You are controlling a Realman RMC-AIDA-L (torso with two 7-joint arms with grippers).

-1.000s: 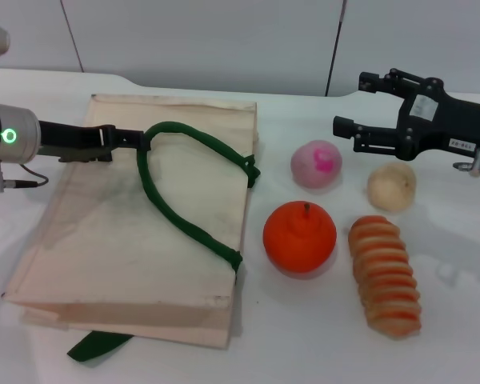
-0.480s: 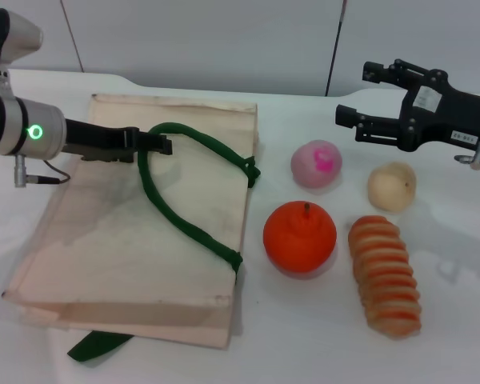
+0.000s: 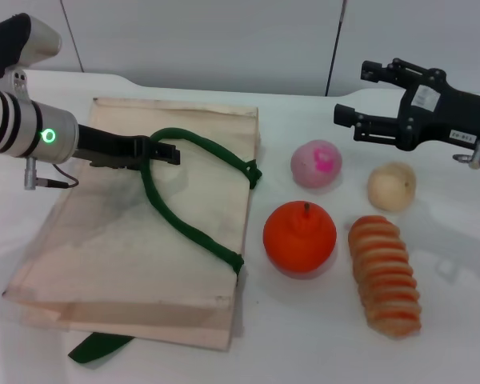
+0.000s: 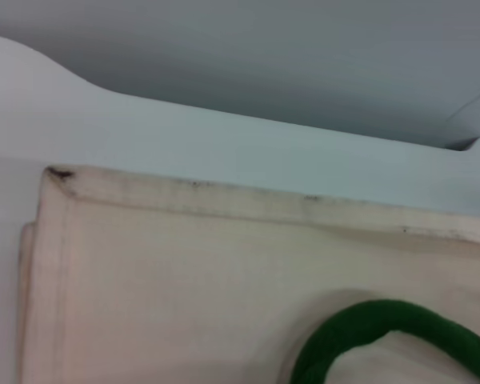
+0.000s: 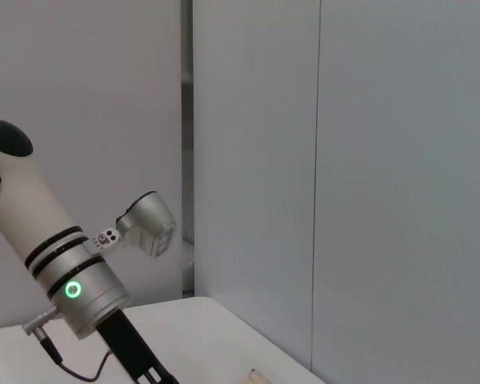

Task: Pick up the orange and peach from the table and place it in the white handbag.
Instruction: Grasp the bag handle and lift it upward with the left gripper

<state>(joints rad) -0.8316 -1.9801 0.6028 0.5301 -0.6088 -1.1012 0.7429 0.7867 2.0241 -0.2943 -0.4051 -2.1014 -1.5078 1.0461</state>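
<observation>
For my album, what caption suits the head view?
Left gripper open at the white handbag strap; orange and peach wait.

The flat cream fabric white handbag (image 3: pixel 128 240) with dark green strap handles lies under the left gripper (image 3: pixel 166 152). The bright round orange (image 3: pixel 299 236) and pale pink magenta-blotched peach (image 3: pixel 316 165) rest below the right gripper (image 3: pixel 350 102).

Setting: lab or test room; plain white table (image 3: pixel 432 336), bare grey wall panels (image 5: pixel 400 160), two-armed robot, sample fruit laid out
</observation>
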